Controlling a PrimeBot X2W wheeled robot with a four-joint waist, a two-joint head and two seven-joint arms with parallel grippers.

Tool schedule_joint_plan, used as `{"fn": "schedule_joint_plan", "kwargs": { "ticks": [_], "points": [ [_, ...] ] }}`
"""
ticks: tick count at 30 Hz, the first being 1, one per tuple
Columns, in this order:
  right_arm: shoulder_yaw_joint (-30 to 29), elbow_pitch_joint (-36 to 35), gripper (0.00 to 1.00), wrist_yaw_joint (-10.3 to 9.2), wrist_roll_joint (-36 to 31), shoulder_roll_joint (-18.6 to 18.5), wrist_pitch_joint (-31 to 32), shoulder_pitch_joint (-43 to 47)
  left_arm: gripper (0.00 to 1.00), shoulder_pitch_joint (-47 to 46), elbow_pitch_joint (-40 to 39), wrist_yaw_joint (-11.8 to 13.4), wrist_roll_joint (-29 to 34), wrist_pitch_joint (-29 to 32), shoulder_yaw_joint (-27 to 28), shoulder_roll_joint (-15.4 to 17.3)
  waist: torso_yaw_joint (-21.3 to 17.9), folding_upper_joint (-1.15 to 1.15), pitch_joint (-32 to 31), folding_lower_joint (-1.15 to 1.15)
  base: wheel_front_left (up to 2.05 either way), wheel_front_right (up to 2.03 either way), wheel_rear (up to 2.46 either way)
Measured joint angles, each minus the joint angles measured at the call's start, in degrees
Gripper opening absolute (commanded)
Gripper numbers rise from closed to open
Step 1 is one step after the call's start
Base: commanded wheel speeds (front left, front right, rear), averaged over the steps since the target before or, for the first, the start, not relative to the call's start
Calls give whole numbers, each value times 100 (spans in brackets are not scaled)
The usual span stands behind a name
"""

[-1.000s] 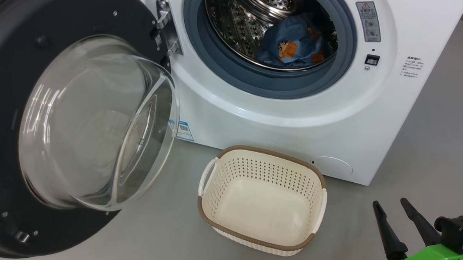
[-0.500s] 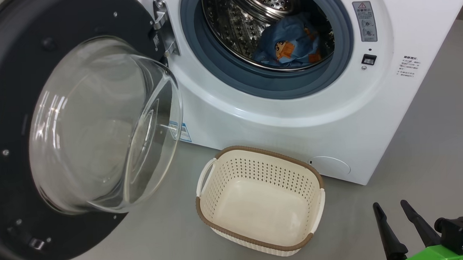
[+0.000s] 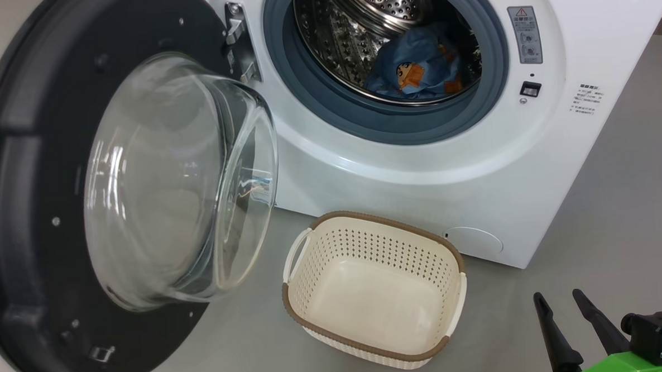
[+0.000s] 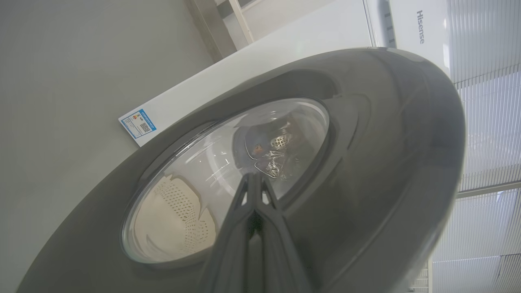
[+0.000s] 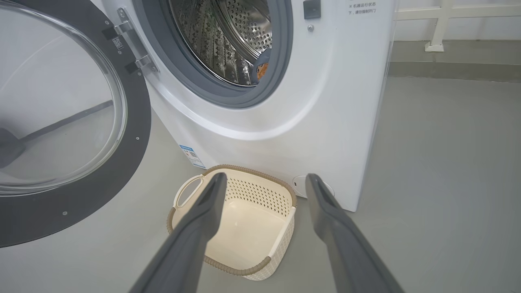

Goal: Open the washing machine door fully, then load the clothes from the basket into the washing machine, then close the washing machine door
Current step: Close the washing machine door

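Jaws: left gripper [image 4: 254, 181] pinched together at washing machine door [image 3: 23, 166], right gripper [image 3: 557, 296] wide, empty.
Clothes [image 3: 415, 70] in drum [image 3: 357, 17], basket [image 3: 385, 220] empty; closing remains.

A smooth grey floor [image 3: 632, 184] is seen stretching away to the right in the head view, matte with a faint sheen. Over in the right wrist view, a darker grey strip [image 5: 456, 71] is picked out along the foot of a white wall [image 5: 480, 30], where a white railing [image 5: 443, 24] is planted on a small foot. In the left wrist view, ribbed white panelling [image 4: 484, 134] is caught at the right edge.
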Motion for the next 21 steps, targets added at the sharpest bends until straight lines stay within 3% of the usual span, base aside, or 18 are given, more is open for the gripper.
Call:
{"fn": "schedule_joint_plan", "kwargs": {
  "ticks": [11, 21],
  "points": [
    [21, 3, 100, 0, 14, 2, -5, -12, 0, 365, -983, 90, -399, 328, -207, -800, -132, 0, 30, 0, 0, 0, 0],
    [14, 3, 100, 0, 47, 3, -8, -50, 0, 547, -1555, 186, -700, 381, -345, -1312, -482, 0, 70, 0, 0, 0, 0]
  ]
}}
